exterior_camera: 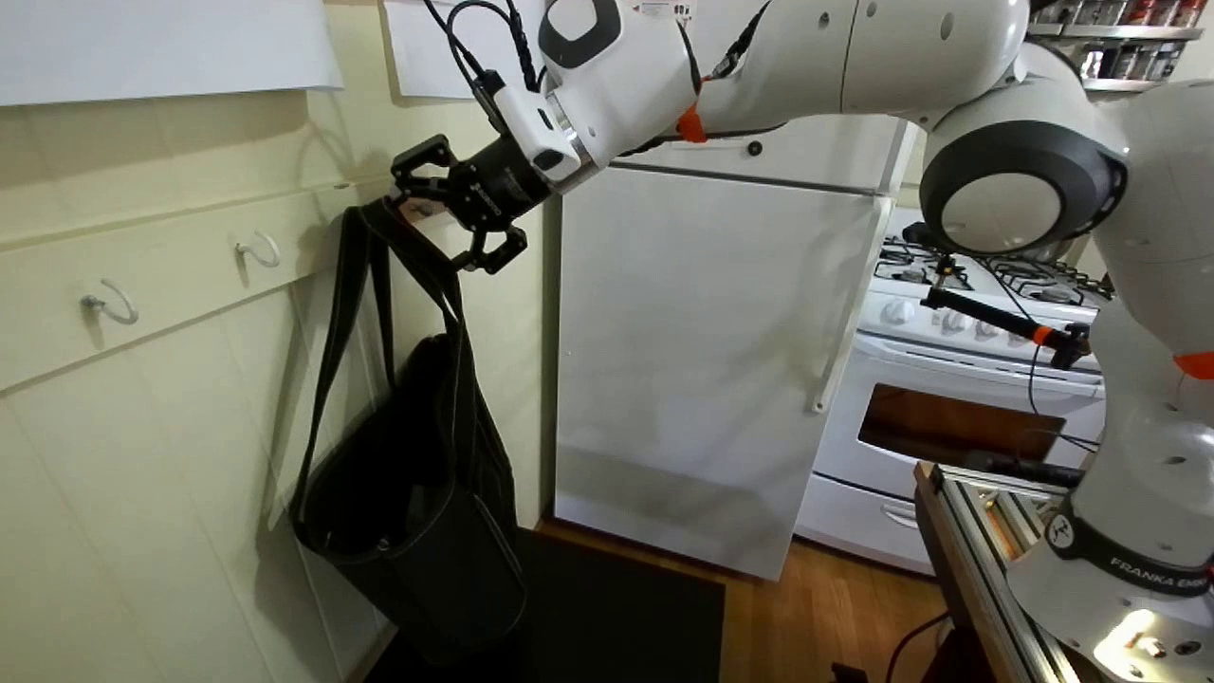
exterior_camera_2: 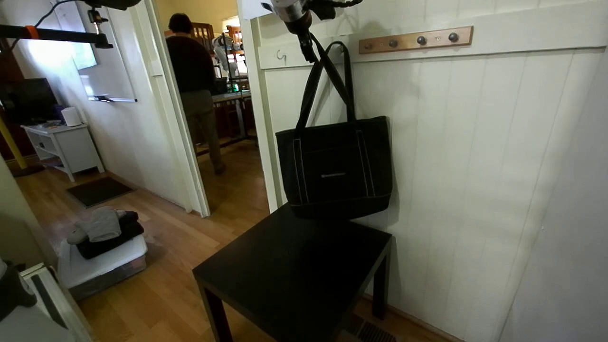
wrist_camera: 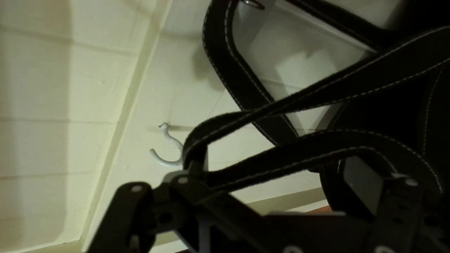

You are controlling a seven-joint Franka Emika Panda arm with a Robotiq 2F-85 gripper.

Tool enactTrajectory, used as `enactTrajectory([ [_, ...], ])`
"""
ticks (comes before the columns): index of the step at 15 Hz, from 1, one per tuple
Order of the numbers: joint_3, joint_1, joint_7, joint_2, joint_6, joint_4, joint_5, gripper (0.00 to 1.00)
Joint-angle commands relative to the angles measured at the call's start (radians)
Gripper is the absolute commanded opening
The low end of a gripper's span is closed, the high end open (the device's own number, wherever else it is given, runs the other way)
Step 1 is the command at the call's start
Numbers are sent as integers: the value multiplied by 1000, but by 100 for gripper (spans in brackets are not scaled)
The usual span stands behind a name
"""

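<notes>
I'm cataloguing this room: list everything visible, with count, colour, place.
Fabric tote bag: one, black, before panelled wall
Rectangular table: one, black, beneath bag
Curved hooks: two visible, white, wall
Wooden peg rail: one, brown, wall
Tall refrigerator: one, white, near wall
Gas stove: one, white, beside refrigerator
Plastic bin: one, whitish, plank floor
Cloth pile: one, grey-black, on bin
Standing person: one, dark-topped, background
Low cabinet: one, white, background
Jointed arm: one, white, near bag
Fingers: two, black, apart, one through strap

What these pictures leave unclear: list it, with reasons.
Bag: inside lost in shadow, in an exterior view.
Its label: too small to read, in an exterior view.
Person: face turned away, in an exterior view.
White panel: cut off by the top edge, in an exterior view.
</notes>
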Motion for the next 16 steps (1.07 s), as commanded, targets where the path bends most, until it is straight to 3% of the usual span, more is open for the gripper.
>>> enactTrajectory([
  [1, -75, 30, 119, 20, 1, 61, -36, 100],
  [16, -372, 134, 564, 144, -94, 185, -19, 100],
])
